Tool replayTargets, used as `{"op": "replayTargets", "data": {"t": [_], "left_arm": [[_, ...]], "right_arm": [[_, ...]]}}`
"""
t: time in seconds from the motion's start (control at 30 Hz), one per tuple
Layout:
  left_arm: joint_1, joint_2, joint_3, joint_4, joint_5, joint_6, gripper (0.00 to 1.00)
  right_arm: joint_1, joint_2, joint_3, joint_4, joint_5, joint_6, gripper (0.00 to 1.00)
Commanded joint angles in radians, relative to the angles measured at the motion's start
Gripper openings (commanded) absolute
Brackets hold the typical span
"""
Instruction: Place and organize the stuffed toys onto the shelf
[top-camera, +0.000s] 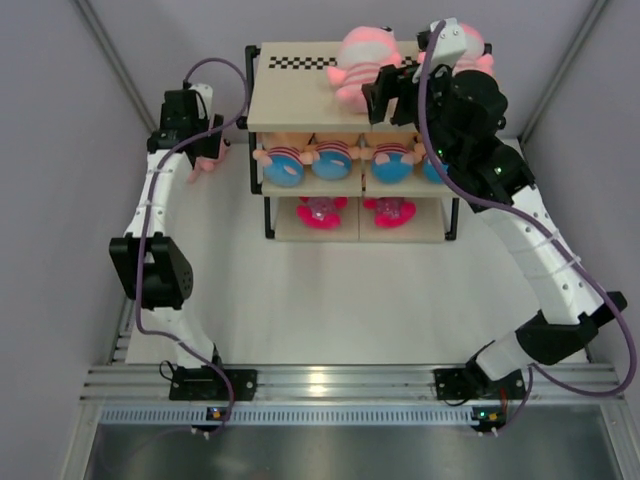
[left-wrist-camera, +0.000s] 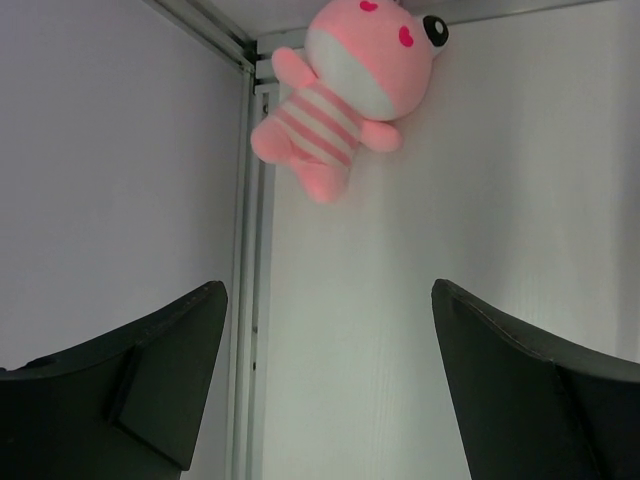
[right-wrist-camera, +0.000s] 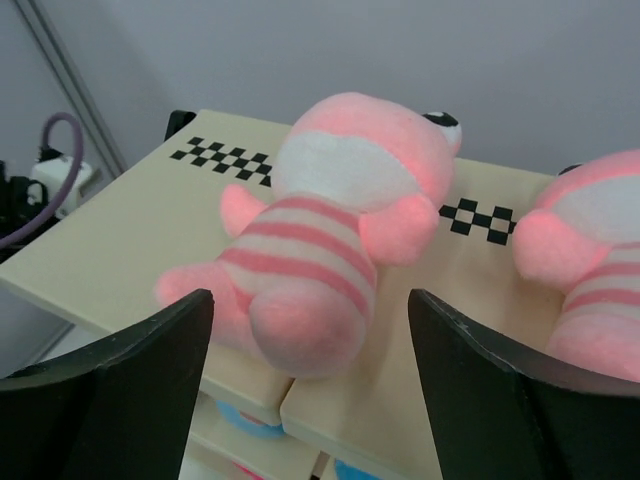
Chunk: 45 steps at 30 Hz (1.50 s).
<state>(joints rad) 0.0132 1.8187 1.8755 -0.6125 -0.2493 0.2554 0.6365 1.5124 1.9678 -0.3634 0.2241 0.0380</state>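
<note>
Stuffed toys (top-camera: 335, 152) fill the shelf (top-camera: 290, 100) one kind per tier. A striped toy (right-wrist-camera: 320, 230) lies at the top board's front edge, with the right gripper (right-wrist-camera: 308, 300) just beside it, fingers apart. The left gripper (left-wrist-camera: 327, 290), also spread, faces a loose toy (left-wrist-camera: 340, 90) at the table's (top-camera: 330, 290) far left edge, probably next.

Flat white table (top-camera: 320, 300) enclosed by plain pale grey walls (top-camera: 60, 200); ribbed silver aluminium rail (top-camera: 340, 380) along its near edge, with what may be a glossy metal sheet (top-camera: 330, 450) below it.
</note>
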Motion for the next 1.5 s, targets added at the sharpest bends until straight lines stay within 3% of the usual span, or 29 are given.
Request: {"op": "replayTargets", "data": {"t": [0.0,0.47,0.97,1.03,1.1,1.17,1.27,1.4,1.47], "left_arm": [[0.008,0.103,0.053,0.048,-0.056,-0.005,0.89],[0.011,0.628,0.505,0.069,-0.246,0.007,0.92],[0.077,0.85,0.591,0.183,-0.162,0.061,0.92],[0.076,0.861,0.594,0.198,-0.166,0.079,0.81],[0.077,0.867,0.594,0.207,-0.174,0.093,0.59],[0.08,0.864,0.593,0.212,-0.179,0.1,0.45],[0.087,0.852,0.579,0.241,-0.189,0.128,0.0],[0.1,0.794,0.51,0.244,-0.174,0.127,0.0],[0.1,0.685,0.43,0.244,-0.127,0.072,0.0]], "right_arm": [[0.005,-0.093,0.002,0.05,-0.039,-0.029,0.79],[0.032,-0.326,-0.262,0.072,-0.005,-0.174,0.82],[0.037,-0.363,-0.373,0.106,-0.003,-0.234,0.83],[0.037,-0.363,-0.372,0.104,-0.009,-0.237,0.83],[0.04,-0.371,-0.379,0.107,-0.015,-0.239,0.83],[0.043,-0.376,-0.383,0.109,-0.017,-0.239,0.83],[0.045,-0.389,-0.391,0.109,-0.017,-0.244,0.83],[0.045,-0.417,-0.411,0.109,-0.017,-0.244,0.83],[0.045,-0.428,-0.417,0.106,-0.009,-0.24,0.83]]}}
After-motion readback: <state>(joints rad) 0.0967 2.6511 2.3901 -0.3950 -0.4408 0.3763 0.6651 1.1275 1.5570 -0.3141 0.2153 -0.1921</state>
